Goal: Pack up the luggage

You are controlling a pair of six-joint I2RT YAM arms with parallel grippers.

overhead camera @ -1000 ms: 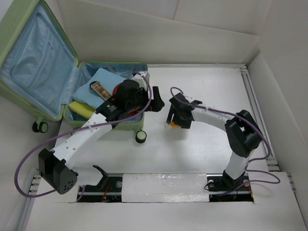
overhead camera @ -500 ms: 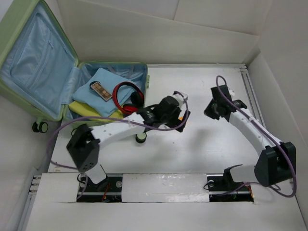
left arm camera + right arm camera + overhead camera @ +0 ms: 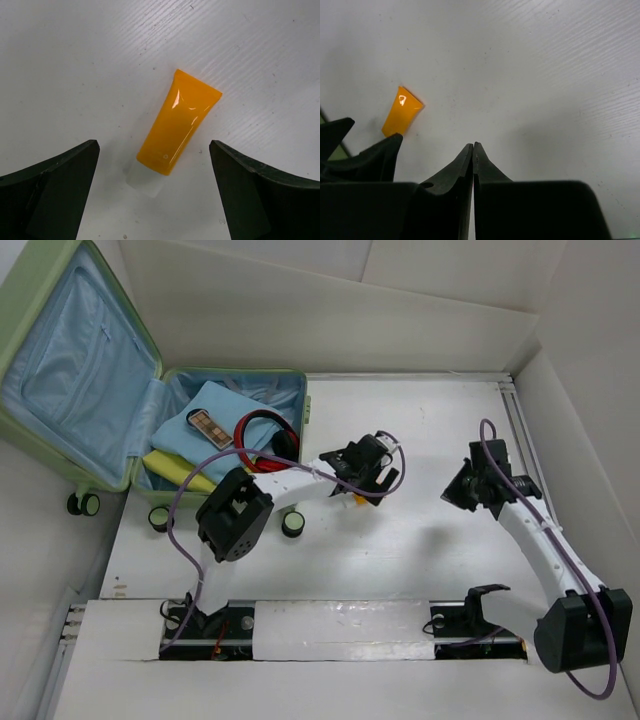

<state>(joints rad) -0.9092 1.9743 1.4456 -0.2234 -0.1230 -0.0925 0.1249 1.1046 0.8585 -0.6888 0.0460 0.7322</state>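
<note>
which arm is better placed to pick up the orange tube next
Left. The left gripper hangs open over the tube, with a finger on either side of it. The right gripper is shut and stands well off to the side.

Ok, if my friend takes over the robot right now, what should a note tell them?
Left gripper: open, with the orange tube lying between its fingers, not gripped.
Right gripper: shut, holding nothing, over the right side of the table.
Luggage: open at the far left, already holding a blue cloth, a yellow item, red headphones and a small palette.
Left to do: grip the tube, put it in the luggage, and probably close the lid.
</note>
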